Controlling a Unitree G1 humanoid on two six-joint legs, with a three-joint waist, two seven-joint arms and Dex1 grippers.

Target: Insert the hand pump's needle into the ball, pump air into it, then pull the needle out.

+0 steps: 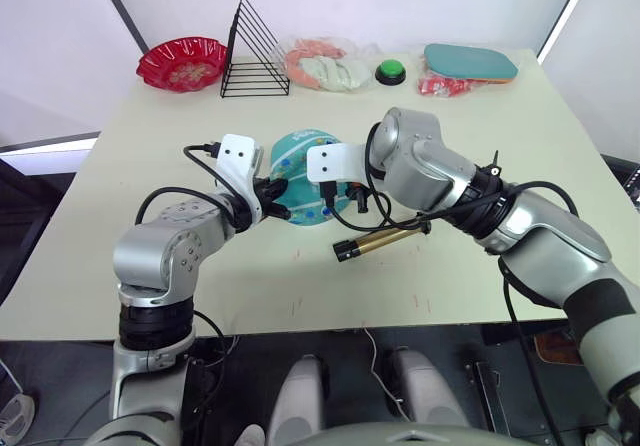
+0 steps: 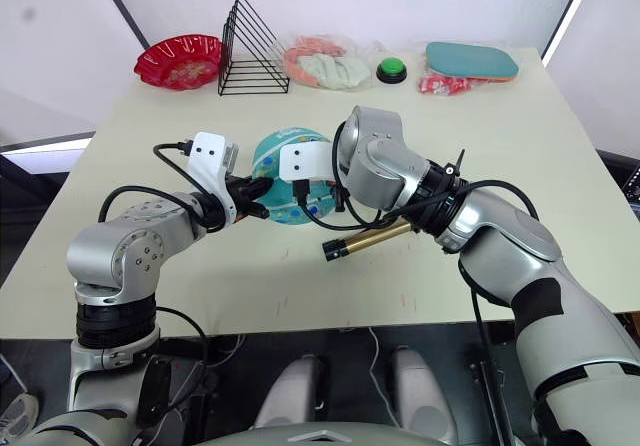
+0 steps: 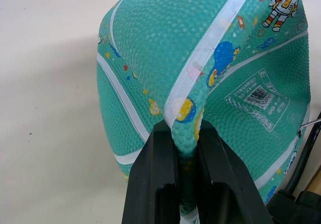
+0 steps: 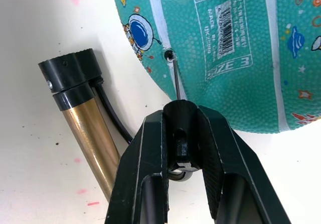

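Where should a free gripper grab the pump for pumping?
Take the pump across its amber barrel, from above. It lies flat on the table with bare surface alongside, and the round tube suits a pinch. The black end cap is wider, and the hose leaves there.

The teal ball [image 4: 225, 48] sits mid-table, partly deflated and creased. The needle [image 4: 176, 78] tip sits in its valve. The amber hand pump [image 1: 380, 239] lies flat just beside it, toward the near edge.
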